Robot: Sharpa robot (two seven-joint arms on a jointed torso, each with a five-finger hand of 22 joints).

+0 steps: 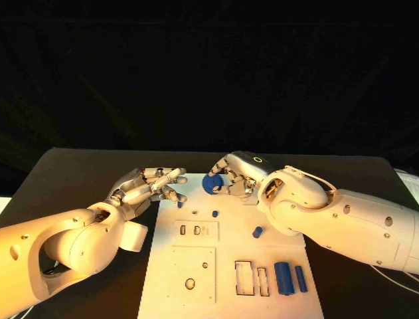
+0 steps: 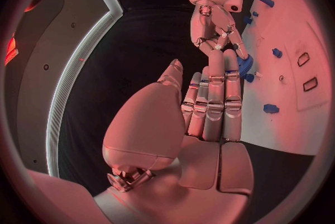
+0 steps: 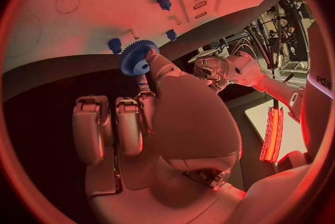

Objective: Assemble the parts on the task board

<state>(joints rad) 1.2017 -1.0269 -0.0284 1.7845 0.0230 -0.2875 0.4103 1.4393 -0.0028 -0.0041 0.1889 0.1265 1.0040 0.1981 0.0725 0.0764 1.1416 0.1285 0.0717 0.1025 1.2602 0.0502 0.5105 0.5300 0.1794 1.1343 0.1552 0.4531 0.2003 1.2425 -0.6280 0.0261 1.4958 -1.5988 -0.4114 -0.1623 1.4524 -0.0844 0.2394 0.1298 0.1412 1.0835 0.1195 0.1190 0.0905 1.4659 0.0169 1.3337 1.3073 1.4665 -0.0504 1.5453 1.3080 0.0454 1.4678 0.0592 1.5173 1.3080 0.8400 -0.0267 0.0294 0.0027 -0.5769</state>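
The right hand [image 1: 236, 177] pinches a blue gear [image 1: 211, 184] just over the far end of the board [image 1: 230, 292]. The left hand [image 1: 152, 187] waits open beside that end. Next, the gear probably needs lowering onto a peg [image 1: 214, 214].

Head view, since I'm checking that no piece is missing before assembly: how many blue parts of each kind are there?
gear, held in the right hand: 1
short pegs on the task board: 3
long bars on the board: 2
Total: 6 blue parts
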